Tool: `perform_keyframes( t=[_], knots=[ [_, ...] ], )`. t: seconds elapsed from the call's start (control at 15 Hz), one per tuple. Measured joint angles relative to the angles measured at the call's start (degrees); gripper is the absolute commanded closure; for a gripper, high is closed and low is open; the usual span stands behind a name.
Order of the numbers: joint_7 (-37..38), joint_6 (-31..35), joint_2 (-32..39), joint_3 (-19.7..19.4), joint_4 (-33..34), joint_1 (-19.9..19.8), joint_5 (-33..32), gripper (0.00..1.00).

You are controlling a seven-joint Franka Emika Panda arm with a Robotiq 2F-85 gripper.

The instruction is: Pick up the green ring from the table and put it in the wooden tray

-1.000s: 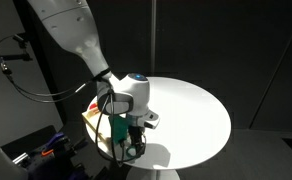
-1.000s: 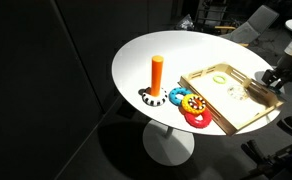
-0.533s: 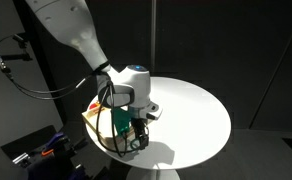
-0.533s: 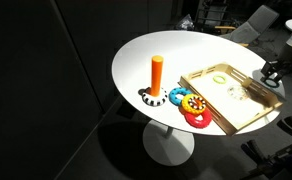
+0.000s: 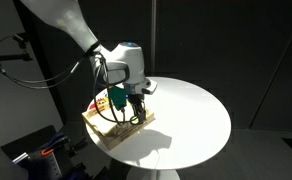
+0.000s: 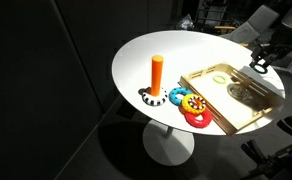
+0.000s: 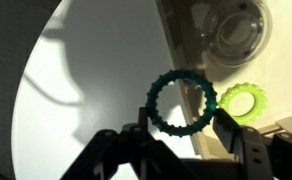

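the jaws of the gripper (image 7: 183,128) were clamped on the green ring (image 7: 181,74), one finger pressed to each side of its lower half, so they stood only as far apart as the ring is wide. the ring hung in the air, held upright-facing to the wrist camera, over the line where the white tabletop (image 7: 86,90) meets the edge of the wooden tray (image 7: 186,35). inside the tray lay a paler yellow-green ring (image 7: 242,89) and a clear round dish (image 7: 236,30).

in an exterior view the gripper (image 6: 260,62) hovered above the tray's far end, while an orange peg (image 6: 157,72) and a cluster of coloured rings (image 6: 192,104) sat on the round tabletop just beside the tray. the room around was dark — black on most sides.
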Motion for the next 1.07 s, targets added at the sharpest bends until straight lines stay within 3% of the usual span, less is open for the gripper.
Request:
perform_keyframes(
  t=[0.07, 0.13, 0.27, 0.4, 0.6, 1.07],
  knots=[
    [-0.1, -0.7, -0.8, 0.9, 0.0, 0.1, 1.1, 0.3],
    [-0.1, -1.5, -1.4, 1.7, 0.0, 0.2, 1.9, 0.08],
    [-0.2, -3.6, -2.2, 2.8, 0.0, 0.7, 3.2, 0.07],
    [-0.2, -5.8, -2.5, 3.4, 0.0, 1.1, 3.5, 0.0],
    [-0.2, -8.1, -2.6, 3.5, 0.0, 1.5, 3.5, 0.0],
    [-0.1, -15.4, -3.4, 1.1, 0.1, 1.5, 1.4, 0.0]
  ],
)
